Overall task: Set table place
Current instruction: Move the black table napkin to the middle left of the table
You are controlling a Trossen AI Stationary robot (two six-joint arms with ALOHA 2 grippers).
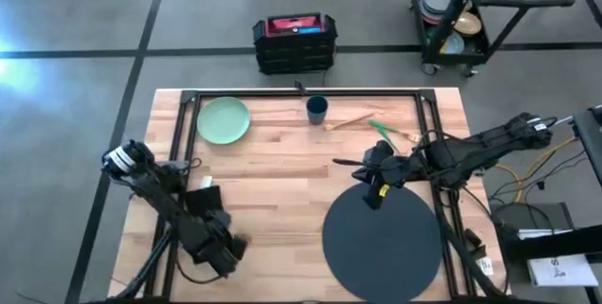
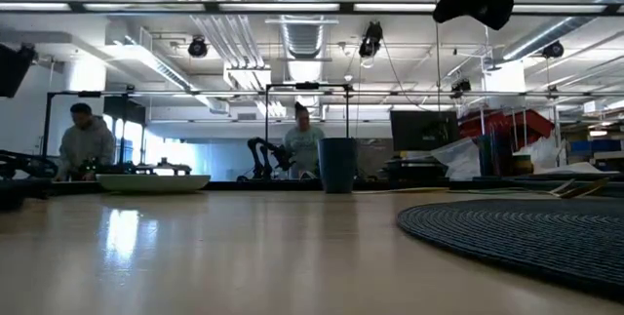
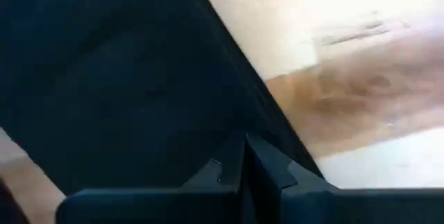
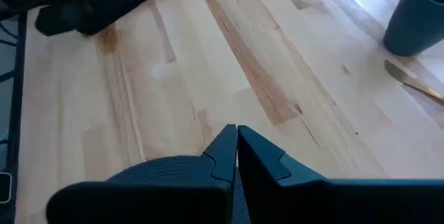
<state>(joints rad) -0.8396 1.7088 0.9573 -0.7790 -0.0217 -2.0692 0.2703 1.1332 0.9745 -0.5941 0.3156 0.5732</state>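
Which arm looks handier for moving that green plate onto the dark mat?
Probably the left: its gripper waits on the plate's side of the table. The right gripper hovers at the placemat's edge, nearer the cutlery.

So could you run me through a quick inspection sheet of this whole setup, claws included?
Surface: light wood table with a black rail frame.
Job's things: dark round placemat at the near right; pale green plate and blue cup along the far edge; gold cutlery to the right of the cup.
Clutter: nothing seen.
Claws: left claw shut on a black napkin; right claw shut, empty, over the placemat's far rim.
Cables: yellow and black leads on the right.
Surroundings: black cart of dishes, red-topped crate, two people beyond.
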